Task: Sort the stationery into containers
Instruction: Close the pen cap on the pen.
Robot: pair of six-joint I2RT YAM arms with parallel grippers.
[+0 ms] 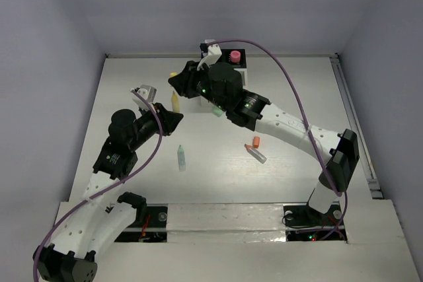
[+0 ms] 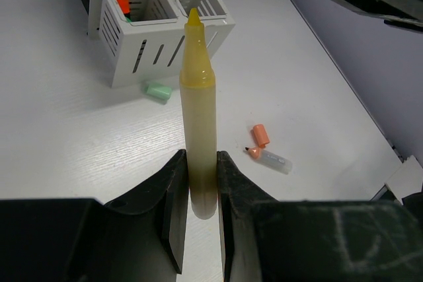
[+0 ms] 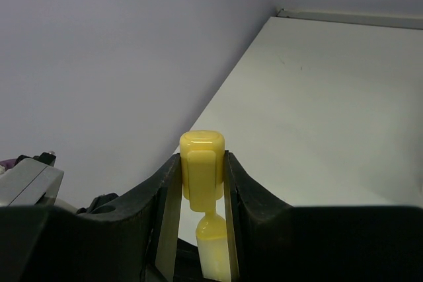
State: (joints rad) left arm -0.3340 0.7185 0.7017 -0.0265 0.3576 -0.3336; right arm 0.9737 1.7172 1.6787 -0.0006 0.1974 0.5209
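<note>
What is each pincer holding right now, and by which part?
The left pincer grips the uncapped yellow highlighter by its blunt rear end, tip pointing away. The right pincer clamps the yellow cap across its sides.

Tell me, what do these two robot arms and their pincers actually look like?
Both are built alike: the left arm and right arm have white links dotted with small holes, joined by chunky black joints with tiny green lights. A thin purple cable loops along each. The left gripper and right gripper each have two black, wedge-shaped fingers.
</note>
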